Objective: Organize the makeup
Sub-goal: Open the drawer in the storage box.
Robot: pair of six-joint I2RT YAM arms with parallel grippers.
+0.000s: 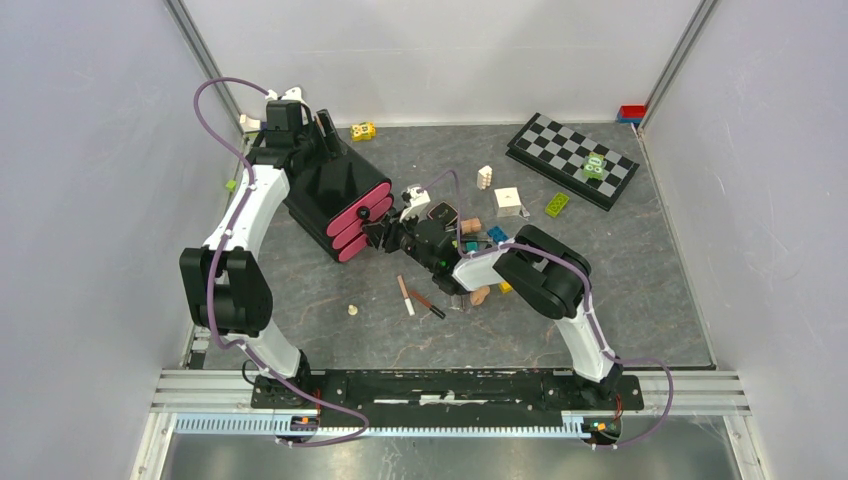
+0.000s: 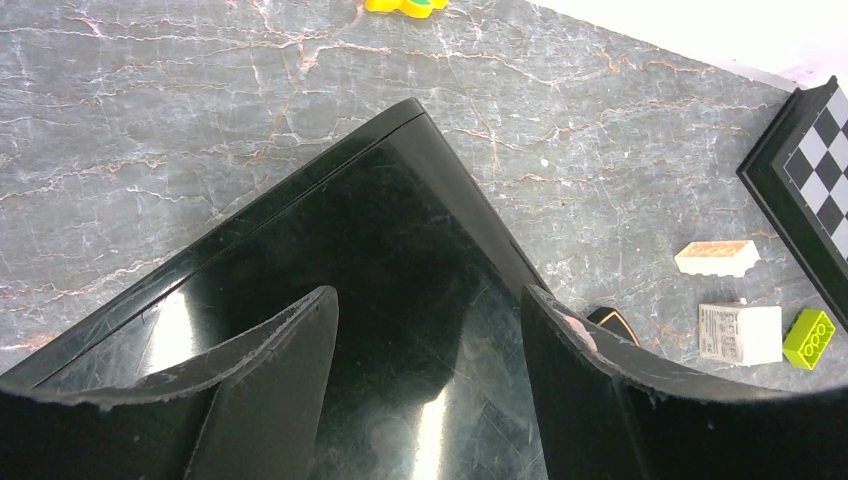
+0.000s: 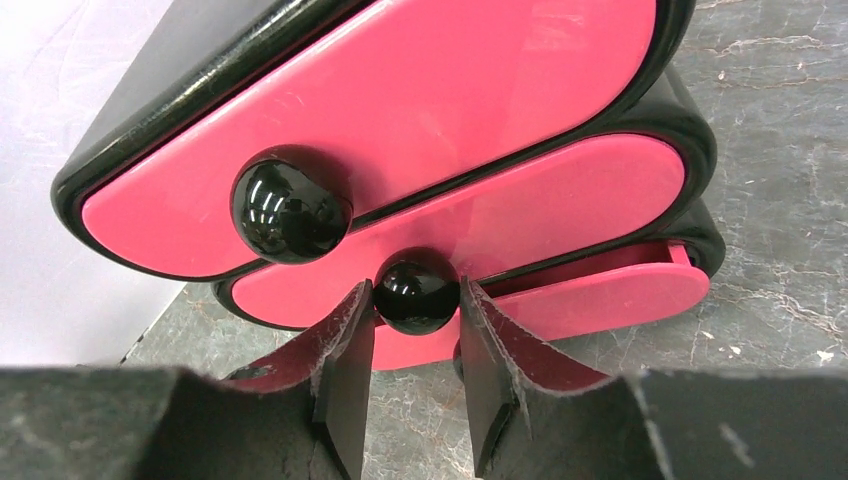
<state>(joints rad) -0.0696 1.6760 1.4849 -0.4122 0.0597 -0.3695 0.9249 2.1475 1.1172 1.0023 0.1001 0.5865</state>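
Note:
A black drawer box (image 1: 320, 185) with three pink drawer fronts (image 1: 358, 215) stands at the back left. My left gripper (image 1: 318, 135) is open, its fingers (image 2: 290, 350) spread over the box's glossy top (image 2: 380, 200). My right gripper (image 1: 378, 232) is shut on the black knob (image 3: 415, 292) of the middle drawer (image 3: 560, 200). The bottom drawer (image 3: 620, 295) stands slightly ajar. Makeup lies on the table beside the right arm: two pencils (image 1: 405, 295), a peach sponge (image 1: 481, 295), a brown tube (image 1: 470, 226) and a black compact (image 1: 444, 213), along with a small cream chess pawn.
A chessboard (image 1: 572, 158) lies at the back right. A white cube (image 1: 508, 200), a green block (image 1: 556, 204), a cream block (image 1: 485, 177) and a yellow toy (image 1: 363, 131) are scattered near the box. Grey walls close in the table.

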